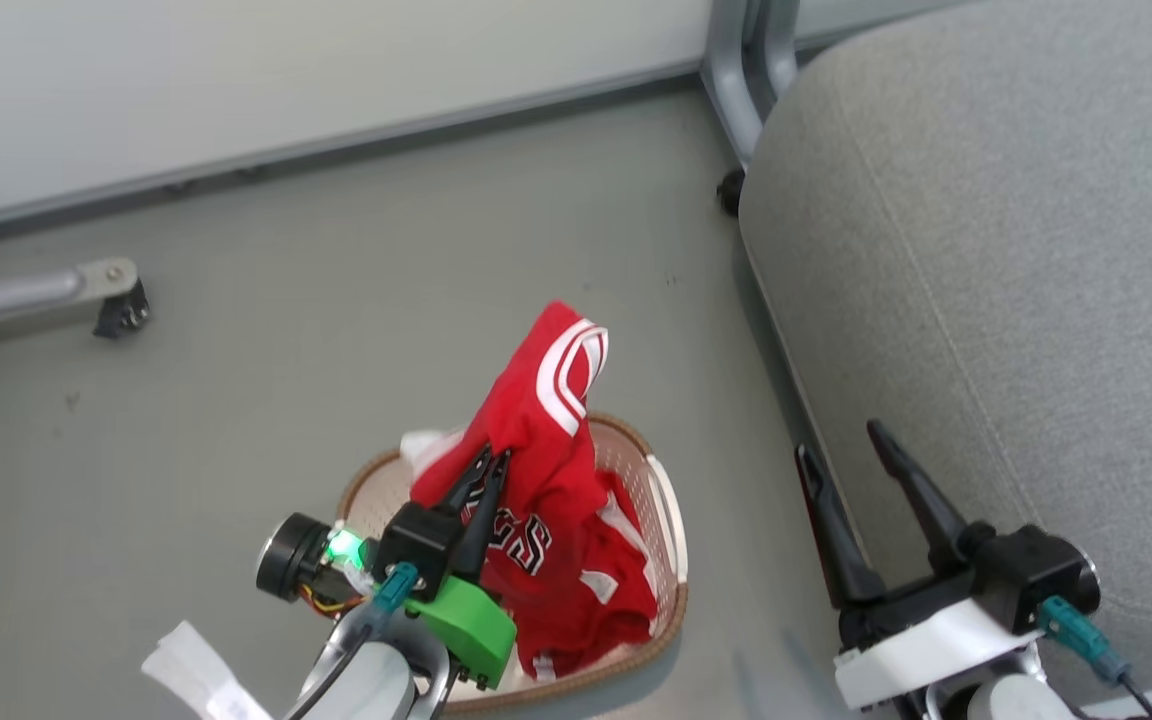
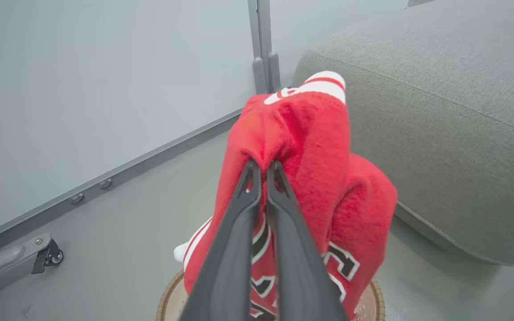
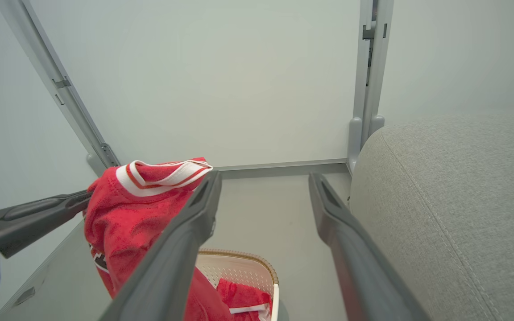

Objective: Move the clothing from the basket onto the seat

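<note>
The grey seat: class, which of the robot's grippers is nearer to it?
Right. The right gripper hangs open at the seat's edge; the left gripper, shut on a red garment, is farther off above the basket.

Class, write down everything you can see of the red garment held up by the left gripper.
The garment is red, soft, fleecy-looking cloth with white trim stripes at its upper edge and black lettering edged in white lower down. It hangs crumpled, pinched near its top by the left gripper, its fingers shut, held above the basket; its lower part seems to reach down into the basket.
</note>
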